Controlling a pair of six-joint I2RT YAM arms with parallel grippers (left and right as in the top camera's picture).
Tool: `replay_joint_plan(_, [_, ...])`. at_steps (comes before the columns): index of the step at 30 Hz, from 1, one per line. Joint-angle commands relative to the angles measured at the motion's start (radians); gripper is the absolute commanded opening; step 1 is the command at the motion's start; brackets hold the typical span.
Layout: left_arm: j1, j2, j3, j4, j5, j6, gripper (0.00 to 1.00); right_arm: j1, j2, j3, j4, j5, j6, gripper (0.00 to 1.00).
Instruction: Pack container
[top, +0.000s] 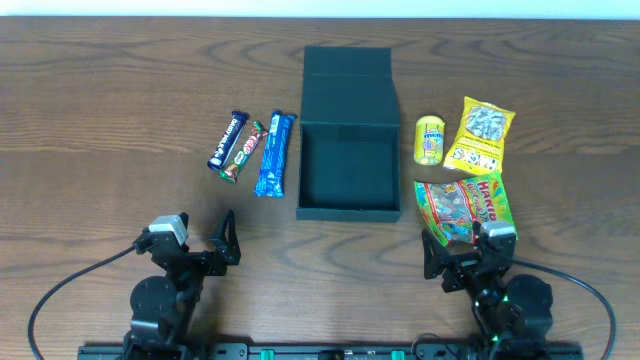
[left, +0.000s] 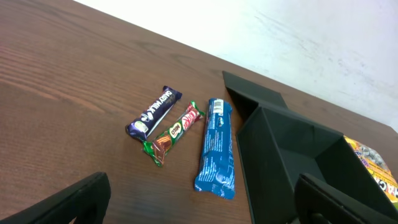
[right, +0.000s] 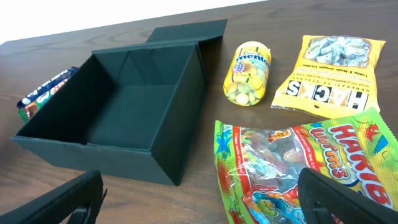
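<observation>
The dark teal container stands open and empty at the table's middle, its flap lid laid back behind it. It also shows in the left wrist view and the right wrist view. Left of it lie a dark blue bar, a green and red bar and a blue packet. Right of it lie a yellow candy tub, a yellow candy bag and a gummy bag. My left gripper is open near the front. My right gripper is open at the gummy bag's near edge.
The wooden table runs to a white far edge. Black cables curve from both wrist cameras at the front.
</observation>
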Motion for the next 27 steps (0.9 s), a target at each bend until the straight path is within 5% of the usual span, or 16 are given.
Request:
replay_joint_plan(1, [0.003,-0.006,-0.028,-0.006,-0.019,0.014,0.95,-0.002,-0.006,-0.005,0.002,-0.008,0.014,0.99])
replay_joint_plan(11, [0.003,-0.006,-0.028,-0.006,-0.019,0.013,0.95,-0.002,-0.006,-0.006,0.064,0.014,0.007,0.99])
replay_joint_plan(20, [0.003,-0.006,-0.028,-0.006,-0.019,0.013,0.95,-0.002,-0.006,-0.006,0.069,-0.183,0.033,0.99])
replay_joint_plan(27, [0.003,-0.006,-0.028,-0.006,-0.019,0.014,0.95,-0.003,0.099,0.047,0.057,-0.061,0.118,0.99])
